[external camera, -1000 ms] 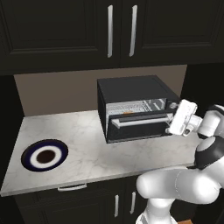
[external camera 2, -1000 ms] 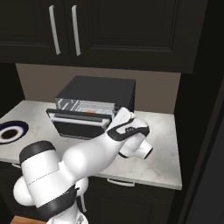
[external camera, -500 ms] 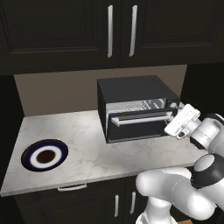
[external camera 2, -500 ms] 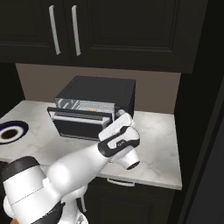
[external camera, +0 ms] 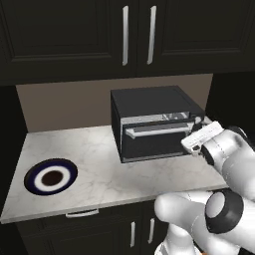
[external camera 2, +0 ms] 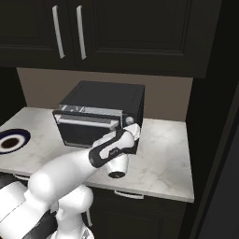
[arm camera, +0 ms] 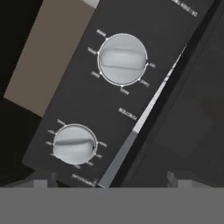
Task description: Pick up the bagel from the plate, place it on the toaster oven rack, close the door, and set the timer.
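My gripper (arm camera: 107,181), jaws spread wide and empty, faces the toaster oven (external camera: 154,122) control panel, two silver dials (arm camera: 122,59) close ahead. The door (external camera: 157,139) is up; the plate (external camera: 50,177) sits well to the left on the counter (external camera: 104,174).

Dark kitchen, pale stone, one bright plate

The toaster oven (external camera: 154,122) is showing flat black, its door (external camera: 159,139) crossed by a silver bar handle (external camera: 158,131), and two silver-grey knobs (arm camera: 123,59) are sitting on a charcoal panel with tiny white lettering (too small to read). The counter (external camera: 99,169) is showing white marble with faint grey veining, the wall behind (external camera: 64,107) a dull taupe. The plate (external camera: 50,177) is wearing a navy rim, white ring and dark brown centre. The cabinets (external camera: 74,35) are looking near-black with silver pulls.
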Robot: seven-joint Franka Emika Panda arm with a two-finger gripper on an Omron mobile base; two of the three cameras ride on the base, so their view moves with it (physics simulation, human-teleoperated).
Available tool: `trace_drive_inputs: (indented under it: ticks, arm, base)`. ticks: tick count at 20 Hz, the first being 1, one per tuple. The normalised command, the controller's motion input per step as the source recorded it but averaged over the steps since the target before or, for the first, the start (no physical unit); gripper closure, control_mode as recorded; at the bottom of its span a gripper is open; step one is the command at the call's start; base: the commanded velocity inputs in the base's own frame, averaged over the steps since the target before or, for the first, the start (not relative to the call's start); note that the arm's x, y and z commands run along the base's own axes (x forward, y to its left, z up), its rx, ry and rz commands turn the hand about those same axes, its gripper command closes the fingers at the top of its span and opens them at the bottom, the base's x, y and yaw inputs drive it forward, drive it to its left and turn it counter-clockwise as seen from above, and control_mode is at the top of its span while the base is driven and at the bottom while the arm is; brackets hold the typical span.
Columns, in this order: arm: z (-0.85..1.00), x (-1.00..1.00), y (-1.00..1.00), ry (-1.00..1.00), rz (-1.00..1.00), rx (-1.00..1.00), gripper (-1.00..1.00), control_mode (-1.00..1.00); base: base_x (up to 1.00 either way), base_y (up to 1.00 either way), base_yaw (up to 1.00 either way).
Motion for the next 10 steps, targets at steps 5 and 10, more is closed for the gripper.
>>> trace_drive_inputs:
  ticks: [5,10]
  arm:
    - [0.0,0.29,0.04,0.21,-0.4,0.08,-1.0,-1.0]
    - [-0.02,0.05,0.0,0.19,-0.35,0.08,-1.0,-1.0]
  base:
    - [0.0,0.0,0.0]
    - [0.0,0.0,0.0]
